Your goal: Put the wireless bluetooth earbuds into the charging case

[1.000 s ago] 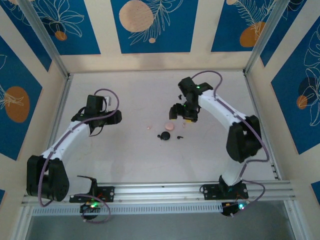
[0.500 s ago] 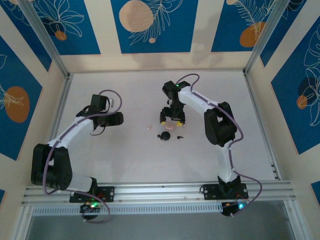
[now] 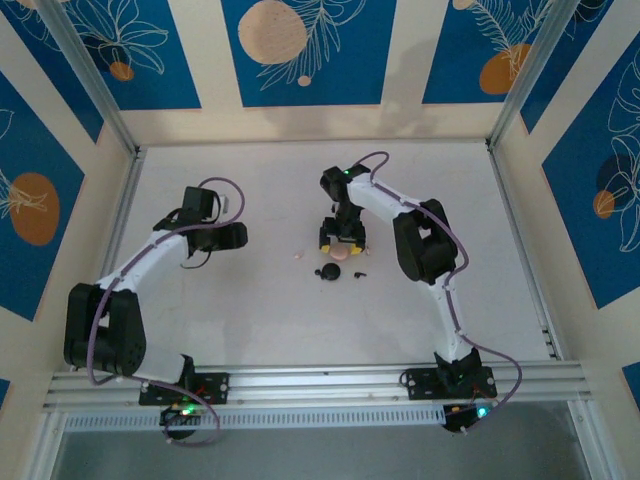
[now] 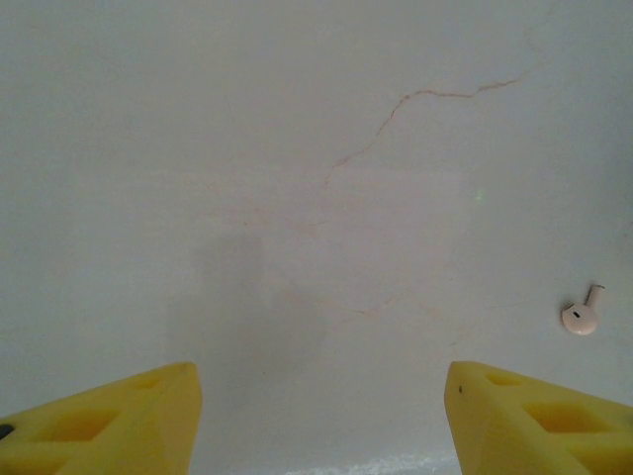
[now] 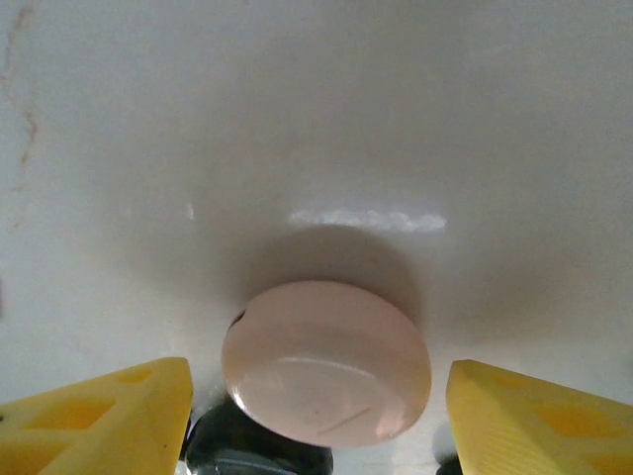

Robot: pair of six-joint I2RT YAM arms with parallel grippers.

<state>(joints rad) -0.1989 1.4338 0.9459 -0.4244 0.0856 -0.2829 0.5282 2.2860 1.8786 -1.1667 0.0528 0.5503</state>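
A closed pale pink round case [image 5: 326,371] lies flat on the table between the yellow fingers of my open right gripper [image 5: 318,426], which hangs low over it without touching. From above, the right gripper [image 3: 343,236] covers part of the pink case [image 3: 341,253]. A black round case [image 3: 328,272] sits just in front of it, its dark top [image 5: 255,451] showing at the frame's lower edge. One pink earbud [image 3: 299,254] lies left of the cases, and a black earbud [image 3: 358,273] lies right of the black case. My left gripper [image 3: 236,237] is open over bare table, with the pink earbud [image 4: 582,316] off to its right.
The white tabletop [image 3: 250,310] has a thin crack [image 4: 396,119] in its surface. Low walls and an aluminium frame [image 3: 300,380] bound the workspace. Both arm bases stand at the near edge.
My right arm has swung left and come down over the pink case, fingers now on either side of it. The left arm has stayed almost in place.
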